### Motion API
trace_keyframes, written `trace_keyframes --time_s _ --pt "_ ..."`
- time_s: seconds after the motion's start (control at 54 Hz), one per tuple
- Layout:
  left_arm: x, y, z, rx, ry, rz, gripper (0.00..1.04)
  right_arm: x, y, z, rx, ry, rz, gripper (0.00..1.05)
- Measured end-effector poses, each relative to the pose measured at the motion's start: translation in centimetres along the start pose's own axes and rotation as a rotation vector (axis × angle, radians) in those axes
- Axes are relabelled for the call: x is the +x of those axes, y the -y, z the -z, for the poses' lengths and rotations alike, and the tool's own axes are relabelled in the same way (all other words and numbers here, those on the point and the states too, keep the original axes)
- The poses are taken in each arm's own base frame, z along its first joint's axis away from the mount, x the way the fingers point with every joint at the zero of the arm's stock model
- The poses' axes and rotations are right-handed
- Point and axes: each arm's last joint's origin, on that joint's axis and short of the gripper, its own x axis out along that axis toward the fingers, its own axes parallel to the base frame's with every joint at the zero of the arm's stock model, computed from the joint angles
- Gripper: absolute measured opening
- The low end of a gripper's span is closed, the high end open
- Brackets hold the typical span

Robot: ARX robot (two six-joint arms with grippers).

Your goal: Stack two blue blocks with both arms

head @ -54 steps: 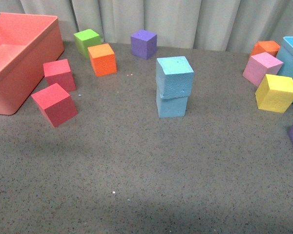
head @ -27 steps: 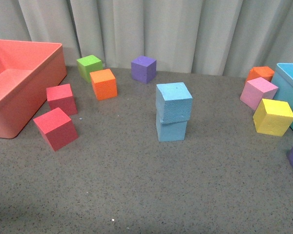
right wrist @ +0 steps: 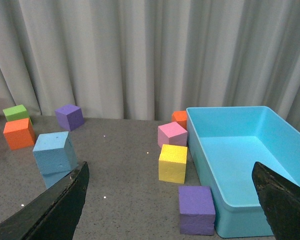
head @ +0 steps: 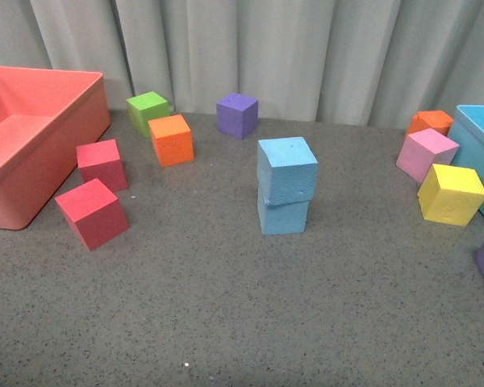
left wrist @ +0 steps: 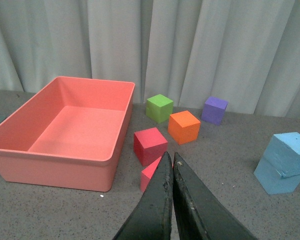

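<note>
Two light blue blocks stand stacked in the middle of the table. The upper blue block sits slightly turned on the lower blue block. The stack also shows in the left wrist view and the right wrist view. No arm shows in the front view. My left gripper is shut and empty, above the table near the red cubes. My right gripper is open and empty, its fingers wide apart, facing the turquoise bin and nearby cubes.
A salmon bin stands at the left, a turquoise bin at the right edge. Two red cubes, an orange cube, a green cube and a purple cube lie left and behind. Pink, yellow, orange and purple cubes lie right.
The front view shifted earlier, so the scene sits lower and farther in the picture. The blue stack has stayed as it was.
</note>
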Motion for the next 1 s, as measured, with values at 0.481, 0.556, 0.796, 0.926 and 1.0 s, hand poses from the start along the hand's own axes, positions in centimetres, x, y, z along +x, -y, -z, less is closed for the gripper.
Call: trace_keyframes --time_s 0.481,0.556,0.796,0.926,1.0 --pt "-1.6 0.0 -0.2 0.0 0.009 0.0 0.04 0.0 0.0 0.0 0.0 0.0 0.0 0.95" --pt "-1.8 0.0 -0.2 0.0 0.009 0.0 0.04 0.0 0.0 0.0 0.0 0.0 0.0 0.95" --pt "-2.3 0.0 -0.2 0.0 0.009 0.0 0.04 0.0 0.0 0.0 0.0 0.0 0.0 0.95" --pt "-3.4 0.0 0.1 0.0 0.003 0.001 0.04 0.0 0.0 0.0 0.0 0.0 0.0 0.95" --pt "-3.4 0.0 0.1 0.0 0.002 0.001 0.04 0.0 0.0 0.0 0.0 0.0 0.0 0.95"
